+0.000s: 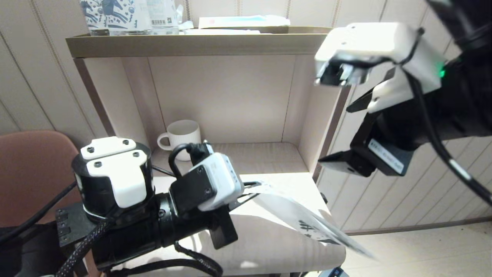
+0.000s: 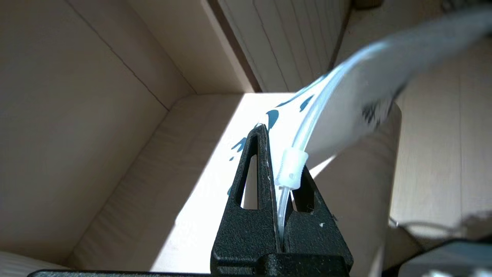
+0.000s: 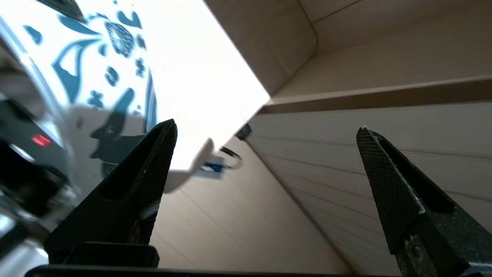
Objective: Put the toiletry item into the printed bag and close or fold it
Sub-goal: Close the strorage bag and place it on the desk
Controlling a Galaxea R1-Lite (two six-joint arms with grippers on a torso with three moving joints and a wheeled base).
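A white ribbed mug (image 1: 181, 134) is set at the back left of the shelf (image 1: 265, 157); a horse-patterned package (image 1: 115, 15) is kept on top.

The left gripper (image 2: 277, 154) is clamped tight on the zip edge of the printed bag (image 2: 346, 111), its two black fingers (image 2: 250, 192) pressed together with the small white zip slider (image 2: 291, 169) sitting right at their tips. Beyond the tips the bag rises away, tilted and blurred, dark-blue print visible nearest the gripper. Below the gripper lies a pale surface (image 2: 207, 184), partly sunlit, enclosed by beige walls (image 2: 77, 115).
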